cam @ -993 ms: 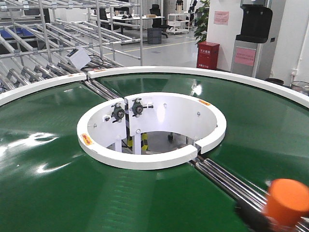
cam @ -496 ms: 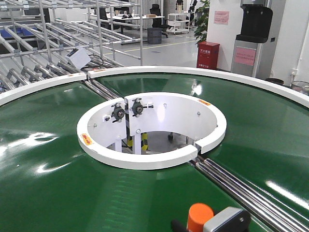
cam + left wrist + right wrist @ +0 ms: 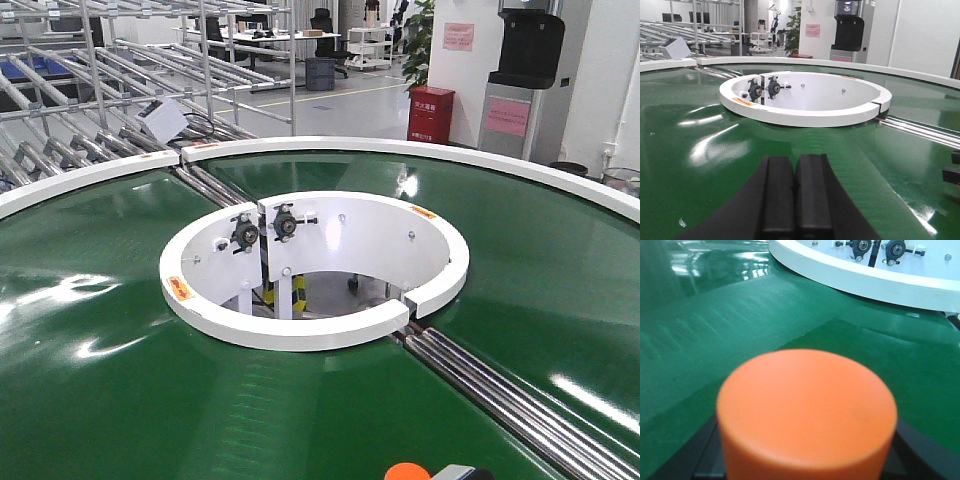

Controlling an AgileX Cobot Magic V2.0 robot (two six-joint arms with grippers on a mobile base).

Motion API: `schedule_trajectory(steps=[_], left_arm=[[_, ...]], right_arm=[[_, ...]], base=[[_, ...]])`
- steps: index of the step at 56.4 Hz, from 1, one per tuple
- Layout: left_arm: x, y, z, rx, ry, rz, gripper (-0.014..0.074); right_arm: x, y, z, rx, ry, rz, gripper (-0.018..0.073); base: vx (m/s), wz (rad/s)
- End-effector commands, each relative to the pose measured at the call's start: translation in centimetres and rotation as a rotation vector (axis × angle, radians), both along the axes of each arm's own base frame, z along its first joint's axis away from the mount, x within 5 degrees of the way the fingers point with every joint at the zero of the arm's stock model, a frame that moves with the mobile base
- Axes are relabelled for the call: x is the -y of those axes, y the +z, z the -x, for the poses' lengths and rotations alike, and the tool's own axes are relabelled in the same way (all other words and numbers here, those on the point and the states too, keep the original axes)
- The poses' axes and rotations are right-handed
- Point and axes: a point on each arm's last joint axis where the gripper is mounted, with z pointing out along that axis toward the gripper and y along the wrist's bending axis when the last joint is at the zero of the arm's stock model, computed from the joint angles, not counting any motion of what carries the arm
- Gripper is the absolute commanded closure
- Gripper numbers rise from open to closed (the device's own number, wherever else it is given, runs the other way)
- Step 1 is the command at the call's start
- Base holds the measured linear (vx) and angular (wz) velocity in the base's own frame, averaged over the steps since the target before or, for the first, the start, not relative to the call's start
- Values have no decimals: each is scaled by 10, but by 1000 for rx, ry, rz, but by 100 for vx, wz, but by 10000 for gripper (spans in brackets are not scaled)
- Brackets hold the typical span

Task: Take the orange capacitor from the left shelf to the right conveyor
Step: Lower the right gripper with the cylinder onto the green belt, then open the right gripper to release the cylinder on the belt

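Orange capacitor: the small bright orange cylinder with a rounded top (image 3: 807, 412) fills the near part of the right wrist view, blurred because it is so close; in the front view only its top (image 3: 407, 471) shows at the bottom edge.
Place of the capacitor: it is over the glossy dark green belt of the large circular conveyor (image 3: 120, 380), at the near side, in front of the white inner ring (image 3: 300, 330); I cannot tell if its base touches the belt.
Right end effector: dark parts of it (image 3: 920, 450) show on both sides low behind the orange capacitor, so it looks clamped on it; a grey corner of it (image 3: 455, 472) shows just beside the orange top in the front view.
Left end effector: its two black pads (image 3: 795, 195) are pressed together with nothing between them, low over the green belt.
Inner ring: white, with two black bearing blocks (image 3: 265, 228) on its inside wall and small orange labels on its top.
Steel rollers: shiny bars (image 3: 500, 385) cross the belt from the ring toward the near right.
Outer rim: a white curved band (image 3: 400, 148) runs around the far side of the belt.
Left shelf: the steel-framed rack with roller rails (image 3: 90, 110) stands behind the rim at the far left, well apart from the capacitor.
Background: a red box (image 3: 431, 113) stands on the floor near the white wall.
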Motion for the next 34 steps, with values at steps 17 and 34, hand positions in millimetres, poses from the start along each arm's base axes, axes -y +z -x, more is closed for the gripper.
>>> schedule_trajectory(steps=[17, 34], left_arm=[[-1, 18, 2, 111, -5, 37, 603], [-1, 18, 2, 111, -5, 37, 603]], right_arm=[[-3, 34, -7, 233, 2, -142, -102], [0, 69, -4, 319, -3, -187, -78]], base=[[0, 0], [0, 0]])
